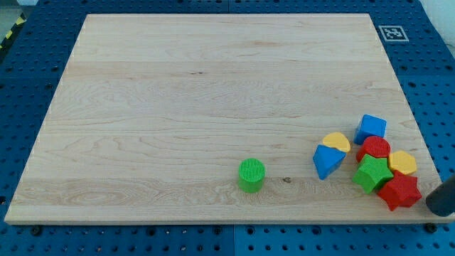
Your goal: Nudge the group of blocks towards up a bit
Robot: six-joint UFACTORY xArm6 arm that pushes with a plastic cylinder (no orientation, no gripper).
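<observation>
Wooden board (213, 107) on blue pegboard. Block group, lower right: blue cube (371, 129), green star (372, 174), red star (399, 192). Green cylinder (251, 175) apart. My tip (435, 206), clawless, beside red star; best pushed from below, slowly.

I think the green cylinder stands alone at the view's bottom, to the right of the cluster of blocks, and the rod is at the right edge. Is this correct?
Not quite: the camera view shows the green cylinder alone near the view's bottom, but to the left of the cluster, whose nearest member is the blue block. The rest holds: my tip is at the right edge, just right of the red star block.
</observation>
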